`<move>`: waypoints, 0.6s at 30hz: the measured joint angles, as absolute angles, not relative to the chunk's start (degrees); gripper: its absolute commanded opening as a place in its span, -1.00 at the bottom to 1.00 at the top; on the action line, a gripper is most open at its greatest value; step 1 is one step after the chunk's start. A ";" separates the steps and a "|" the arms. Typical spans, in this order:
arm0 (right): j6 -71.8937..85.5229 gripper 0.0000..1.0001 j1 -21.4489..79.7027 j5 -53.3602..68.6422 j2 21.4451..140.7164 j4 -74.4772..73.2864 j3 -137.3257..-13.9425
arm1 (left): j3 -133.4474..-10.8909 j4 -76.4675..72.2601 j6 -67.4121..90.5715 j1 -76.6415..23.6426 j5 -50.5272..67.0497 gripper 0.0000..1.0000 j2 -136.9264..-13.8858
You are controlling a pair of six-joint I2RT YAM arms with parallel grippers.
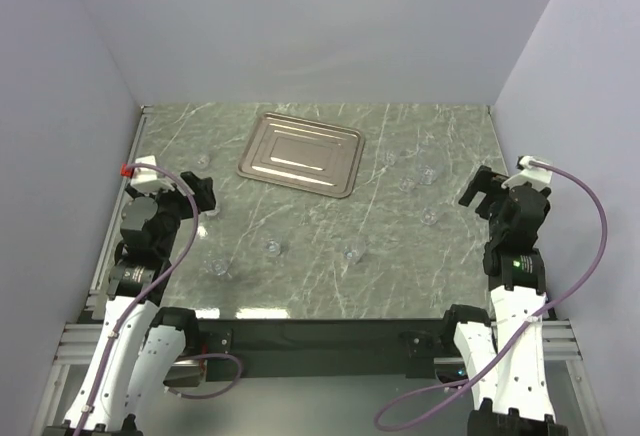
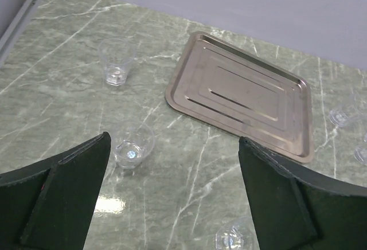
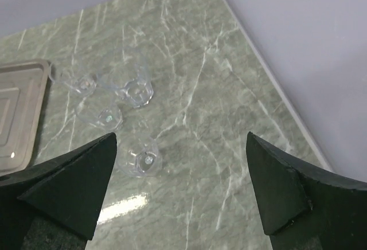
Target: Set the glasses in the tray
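Across the far half of the tabletop (image 1: pixel 320 286), a little left of its middle, I see the tray (image 1: pixel 300 154) lying flat with its open face up. The surface is a green stone pattern veined in white, glossy enough to throw back a patch of lamp glare, with a metal rail (image 2: pixel 17 18) along its left edge; pale lavender walls (image 1: pixel 300 26) close it in on three sides. The tray's long axis runs left to right across the table, skewed so that its right end sits a little nearer the arms. It is brushed silver metal, rectangular with rounded corners, a raised rim and a stepped inner panel. The glasses (image 1: pixel 270 246) are tiny, clear and round with thick bases, hard to pick out against the veining; I count about nine, all standing on the stone outside the tray: two near its left end, three scattered on its near side, four clustered to its right. The left gripper (image 2: pixel 174 141) hangs off the tray's near left corner, black fingers (image 2: pixel 63 198) spread wide and holding nothing. The right gripper (image 3: pixel 180 138) sits well to the right of the tray, beyond the cluster, its jaws likewise wide apart and empty.
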State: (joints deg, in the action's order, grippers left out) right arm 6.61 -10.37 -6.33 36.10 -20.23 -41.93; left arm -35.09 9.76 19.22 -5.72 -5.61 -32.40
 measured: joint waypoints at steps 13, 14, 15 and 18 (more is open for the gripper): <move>-12.60 1.00 -9.61 24.03 35.62 -19.70 -38.85 | -39.00 10.26 23.00 -4.97 -0.40 0.99 -42.87; -14.33 1.00 -9.61 26.26 37.12 -19.77 -38.87 | -39.97 10.55 23.77 -4.40 0.27 0.99 -44.58; -15.59 0.90 -9.61 27.94 38.54 -20.01 -39.00 | -41.06 10.81 24.75 -3.75 0.71 0.99 -46.13; -19.59 0.77 -9.56 33.82 45.54 -24.08 -40.95 | -44.93 11.18 27.18 -1.39 2.44 0.99 -50.96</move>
State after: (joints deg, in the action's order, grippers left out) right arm -19.59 -9.56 33.82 45.54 -24.08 -40.95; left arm -44.93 11.18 27.18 -1.39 2.44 -50.96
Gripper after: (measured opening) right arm 0.917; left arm 0.995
